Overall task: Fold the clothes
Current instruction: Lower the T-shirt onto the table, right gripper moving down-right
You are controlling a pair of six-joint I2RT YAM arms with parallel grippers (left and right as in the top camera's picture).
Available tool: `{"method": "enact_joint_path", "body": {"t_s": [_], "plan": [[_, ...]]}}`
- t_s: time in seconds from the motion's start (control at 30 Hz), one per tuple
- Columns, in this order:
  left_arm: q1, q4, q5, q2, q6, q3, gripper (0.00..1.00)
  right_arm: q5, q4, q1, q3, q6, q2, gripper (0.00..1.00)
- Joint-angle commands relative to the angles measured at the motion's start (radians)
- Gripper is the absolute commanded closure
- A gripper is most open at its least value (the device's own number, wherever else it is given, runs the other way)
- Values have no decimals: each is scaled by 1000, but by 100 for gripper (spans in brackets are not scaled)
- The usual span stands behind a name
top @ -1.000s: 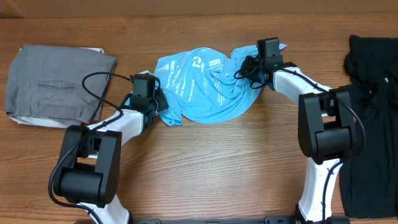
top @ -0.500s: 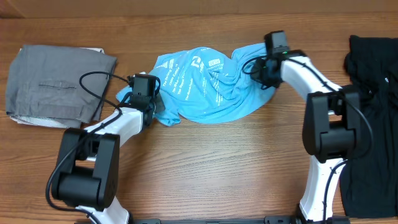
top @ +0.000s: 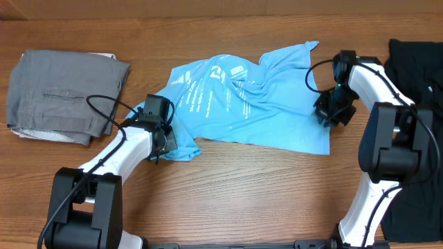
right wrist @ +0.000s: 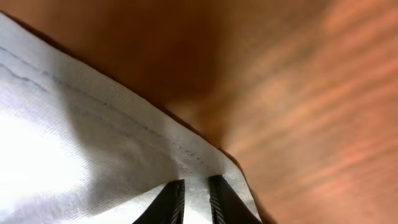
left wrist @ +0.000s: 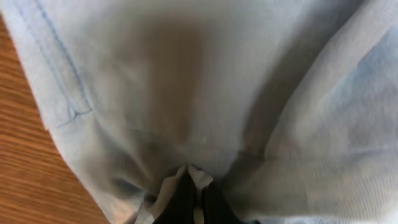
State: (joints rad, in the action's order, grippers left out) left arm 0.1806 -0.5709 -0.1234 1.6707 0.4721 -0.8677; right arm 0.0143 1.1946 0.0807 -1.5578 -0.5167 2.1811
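1 light blue T-shirt (top: 242, 104) is lying on the table (top: 242, 200), long axis running between 2 grippers: left gripper (top: 165, 137) is clamping its left edge, right gripper (top: 329, 113) is standing slightly parted at its right hem.

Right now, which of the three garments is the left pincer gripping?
The light blue T-shirt in the middle, with white lettering; the left pincer is shut on its edge. The folded grey garment and the black garment sit at the sides.
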Motion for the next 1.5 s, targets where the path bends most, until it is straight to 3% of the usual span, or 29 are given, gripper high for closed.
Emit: {"method": "enact_joint_path", "body": {"t_s": [0.0,0.23,0.5,0.7,0.9,1.13,1.17,1.23,1.47], "plan": [[-12,-49,16,-17,-9,13,95,-80,16,11,188,-11,144,80],[-12,-125,16,-17,-32,13,92,-126,45,11,270,-11,144,74],[-12,-150,35,-17,-34,13,89,-79,91,39,175,52,122,75],[-12,-234,79,-37,-76,-76,91,-8,101,39,118,102,-29,75],[-12,-355,130,-102,-76,-189,83,18,158,31,119,103,-211,73],[-12,-443,203,-135,-76,-205,85,33,199,30,176,103,-279,75],[-12,-452,201,-134,-76,-204,83,33,190,30,190,102,-279,75],[-12,-458,191,-134,-75,-200,68,47,131,30,243,103,-279,73],[-12,-385,72,-110,80,-199,61,127,-90,30,410,172,-279,71]]}}
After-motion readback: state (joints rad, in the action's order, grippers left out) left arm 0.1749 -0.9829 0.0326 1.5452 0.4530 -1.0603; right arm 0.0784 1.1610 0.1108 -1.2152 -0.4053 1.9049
